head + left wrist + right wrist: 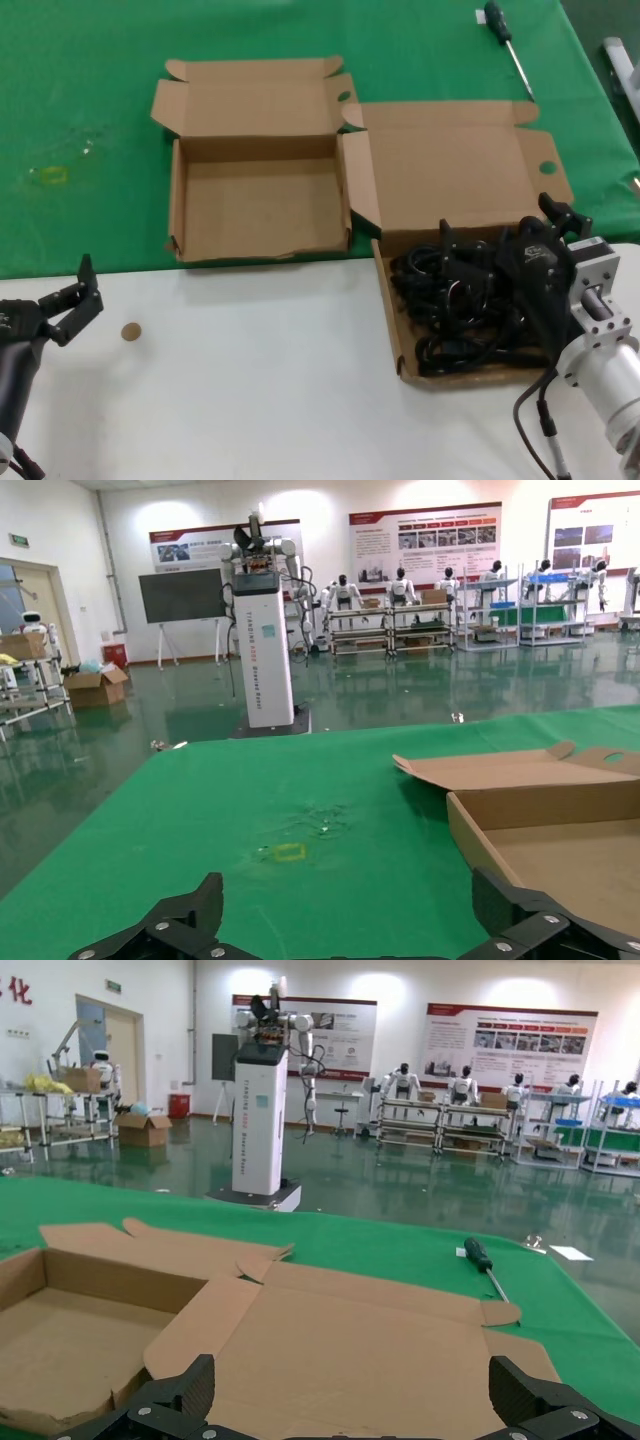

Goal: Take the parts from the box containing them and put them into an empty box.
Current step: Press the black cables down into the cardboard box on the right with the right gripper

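The right gripper (500, 250) hangs over the near box (455, 170), at about four o'clock in the head view, its fingers spread wide above the tangle of black cables (460, 305) lying in the tray; it grips nothing that can be seen. That box's lid stands open behind it, with a round hole in the side flap. Just beside it, toward ten o'clock, the other cardboard box (255, 215) lies open on the green cloth (90, 100), its floor bare. A screwdriver (505, 40) rests at one o'clock. The left gripper (72, 300) waits at eight o'clock over the white table (250, 380), fingers parted and empty, near a small brown disc (130, 332).
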{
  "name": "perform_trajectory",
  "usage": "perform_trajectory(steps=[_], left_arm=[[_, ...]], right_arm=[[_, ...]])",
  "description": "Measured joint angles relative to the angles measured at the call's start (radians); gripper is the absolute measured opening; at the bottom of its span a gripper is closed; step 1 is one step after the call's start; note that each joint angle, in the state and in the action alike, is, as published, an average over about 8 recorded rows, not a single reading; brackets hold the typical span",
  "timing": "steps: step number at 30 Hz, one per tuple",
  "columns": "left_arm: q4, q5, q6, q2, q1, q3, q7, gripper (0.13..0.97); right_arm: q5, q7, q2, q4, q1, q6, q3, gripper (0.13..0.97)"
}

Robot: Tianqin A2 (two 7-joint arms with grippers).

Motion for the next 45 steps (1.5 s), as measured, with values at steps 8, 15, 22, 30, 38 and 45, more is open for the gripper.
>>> perform_trajectory(steps=[8,15,22,30,38,45], left_arm=[[0.000,0.000,0.000,0.000,0.000,0.000,0.000,0.798],[0.000,0.000,0.000,0.000,0.000,0.000,0.000,0.722],[0.000,0.000,0.000,0.000,0.000,0.000,0.000,0.558],[0.000,0.000,0.000,0.000,0.000,0.000,0.000,0.384],[0.000,0.000,0.000,0.000,0.000,0.000,0.000,0.255],[0.000,0.000,0.000,0.000,0.000,0.000,0.000,0.197]], right_arm=[[0.007,0.001,0.024,-0.004,0.008,0.015,-0.015,0.966],[0.105,0.016,0.167,0.011,0.034,0.081,-0.124,0.966],[0.201,0.020,0.407,0.016,0.092,0.086,-0.292,0.966],[0.140,0.033,0.616,0.005,0.154,-0.123,-0.341,0.966],[0.083,-0.100,0.691,-0.023,0.224,-0.386,-0.285,0.966],[0.026,-0.266,0.710,-0.070,0.324,-0.601,-0.268,0.966]])
